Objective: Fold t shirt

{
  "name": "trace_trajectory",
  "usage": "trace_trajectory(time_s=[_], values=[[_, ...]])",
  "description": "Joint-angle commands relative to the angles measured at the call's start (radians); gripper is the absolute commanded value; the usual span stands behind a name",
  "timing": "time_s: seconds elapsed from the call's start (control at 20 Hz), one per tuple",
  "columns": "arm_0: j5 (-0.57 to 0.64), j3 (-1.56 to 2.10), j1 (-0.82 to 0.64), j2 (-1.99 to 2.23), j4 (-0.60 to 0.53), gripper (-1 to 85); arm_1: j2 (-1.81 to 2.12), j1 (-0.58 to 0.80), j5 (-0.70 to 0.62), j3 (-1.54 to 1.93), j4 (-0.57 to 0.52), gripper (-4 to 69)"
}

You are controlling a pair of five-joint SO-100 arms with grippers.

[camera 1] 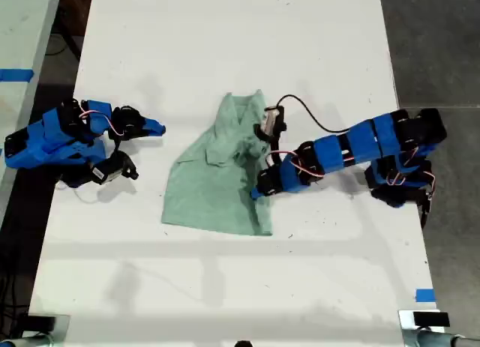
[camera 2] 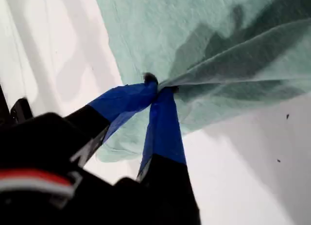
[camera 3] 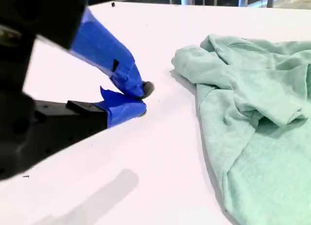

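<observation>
First wrist view: my first gripper (camera 2: 158, 86) pinches the t shirt (camera 2: 218, 55).

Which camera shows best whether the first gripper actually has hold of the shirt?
The first wrist view: my first gripper is pinched shut on a bunched fold of the t shirt. The exterior view shows only that gripper at the shirt's edge; the second wrist view shows the shirt, not the grasp.

No readable txt, labels, brands or nos. anywhere: none on the t shirt (camera 1: 217, 174), the arms or the table (camera 1: 225, 47). Blue tape bits at the exterior view's 9 and 4 o'clock edges are blank.
</observation>
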Motion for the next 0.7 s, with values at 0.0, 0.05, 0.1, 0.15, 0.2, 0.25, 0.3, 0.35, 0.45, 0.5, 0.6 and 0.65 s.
trace_trajectory(time_s=[0.0, 0.05, 0.1, 0.15, 0.2, 0.25, 0.3, 0.35, 0.45, 0.5, 0.6, 0.65], values=[[0.003, -0.028, -0.003, 0.005, -0.012, -0.1, -0.040, 0.041, -0.038, -0.032, -0.140, -0.4], [0.003, -0.028, -0.003, 0.005, -0.012, -0.1, -0.074, 0.048, -0.041, -0.044, -0.170, -0.4], [0.003, -0.028, -0.003, 0.005, -0.012, -0.1, -0.112, 0.049, -0.048, -0.067, -0.189, -0.4], [0.003, -0.028, -0.003, 0.005, -0.012, -0.1, -0.155, 0.049, -0.051, -0.101, -0.189, -0.4], [0.003, -0.028, -0.003, 0.005, -0.012, -0.1, -0.196, 0.051, -0.055, -0.135, -0.189, -0.4], [0.003, -0.028, -0.003, 0.005, -0.011, -0.1, -0.232, 0.052, -0.057, -0.166, -0.187, -0.4], [0.003, -0.028, -0.003, 0.005, -0.011, -0.1, -0.262, 0.054, -0.061, -0.192, -0.183, -0.4], [0.003, -0.028, -0.003, 0.005, -0.011, -0.1, -0.282, 0.055, -0.066, -0.212, -0.175, -0.4], [0.003, -0.028, -0.003, 0.005, -0.011, -0.1, -0.284, 0.048, -0.066, -0.239, -0.147, 6.5], [0.003, -0.028, -0.003, 0.005, -0.011, -0.1, -0.278, 0.035, -0.072, -0.270, -0.110, 22.2], [0.003, -0.029, -0.003, 0.005, -0.009, -0.1, -0.267, -0.002, -0.110, -0.344, -0.046, 32.7], [0.003, -0.029, -0.003, 0.005, -0.009, -0.1, -0.261, -0.017, -0.124, -0.382, -0.003, 32.9]])
